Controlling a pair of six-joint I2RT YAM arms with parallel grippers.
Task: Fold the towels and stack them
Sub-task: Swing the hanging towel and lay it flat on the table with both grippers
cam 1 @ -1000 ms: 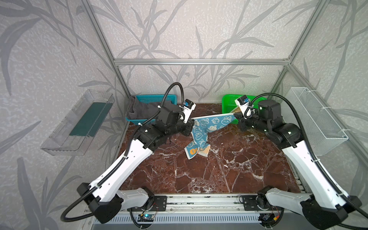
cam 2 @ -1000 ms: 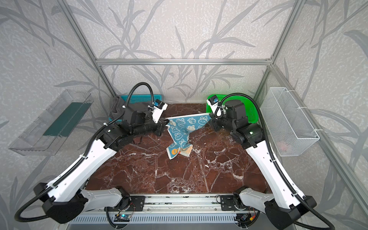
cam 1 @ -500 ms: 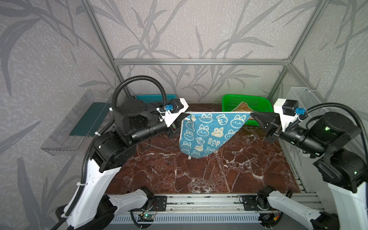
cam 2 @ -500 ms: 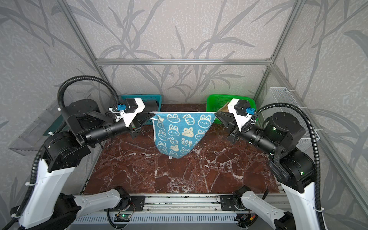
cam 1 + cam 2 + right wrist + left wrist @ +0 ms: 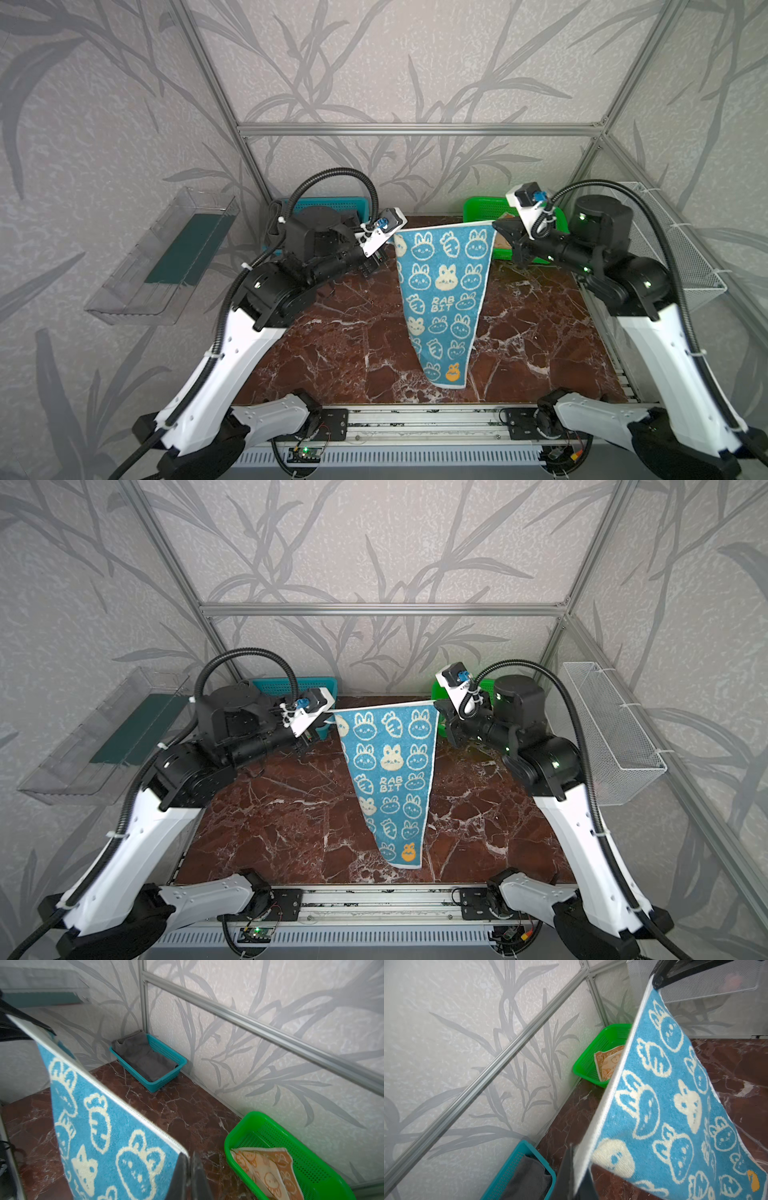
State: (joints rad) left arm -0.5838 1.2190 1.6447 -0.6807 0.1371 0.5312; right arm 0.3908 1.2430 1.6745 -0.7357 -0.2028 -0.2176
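The teal-blue bunny towel (image 5: 441, 291) (image 5: 390, 779) hangs in the air above the marble table, stretched by its top edge between both arms in both top views. My left gripper (image 5: 392, 238) (image 5: 576, 1176) is shut on its top left corner. My right gripper (image 5: 496, 226) (image 5: 187, 1169) is shut on its top right corner. The towel (image 5: 670, 1105) (image 5: 99, 1136) narrows downward, and its lower end hangs near the table's front edge. The orange bunny towel (image 5: 268, 1169) (image 5: 609, 1062) lies in the green basket. The dark grey towel (image 5: 143, 1055) (image 5: 527, 1180) lies in the teal basket.
The green basket (image 5: 482, 208) (image 5: 291, 1132) stands at the back right, the teal basket (image 5: 328, 204) (image 5: 166, 1076) at the back left. A clear bin (image 5: 166, 257) hangs on the left wall, a wire basket (image 5: 681, 253) on the right wall. Brown marble table (image 5: 340, 345).
Both arms have lifted the blue towel off the table. It went from crumpled, to partly spread, to hanging full length. The grippers now hold it higher.
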